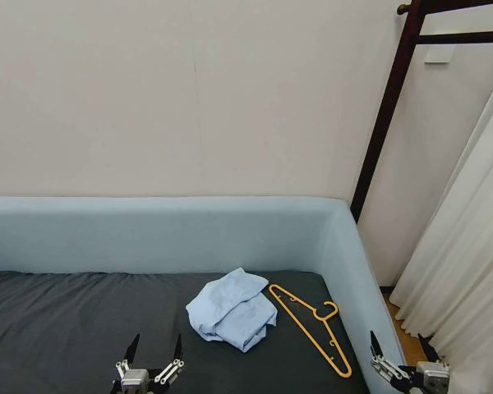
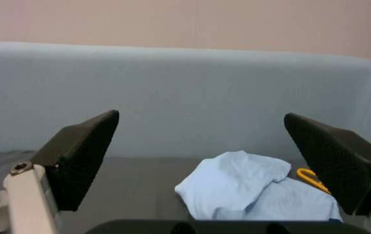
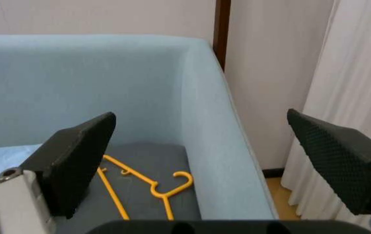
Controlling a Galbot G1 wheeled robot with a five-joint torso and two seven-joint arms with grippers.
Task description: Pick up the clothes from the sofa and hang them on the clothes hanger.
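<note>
A plain pale wall [image 1: 148, 98] rises behind the back edge of the sofa [image 1: 148, 234] — a faint vertical seam [image 1: 199, 98] runs down it. Past the sofa's right edge hangs a white pleated curtain [image 1: 468, 271], over a strip of wooden floor [image 1: 398, 322]. A small white plate [image 1: 438, 53] sits high up.

home | sofa [image 1: 337, 238] | curtain [image 1: 468, 271] | coat rack [image 1: 386, 107]

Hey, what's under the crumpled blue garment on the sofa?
The blue garment lies on the sofa's dark seat cushion. The yellow hanger lies beside it, one end at the cloth's edge; whether anything sits beneath the folds is hidden.
</note>
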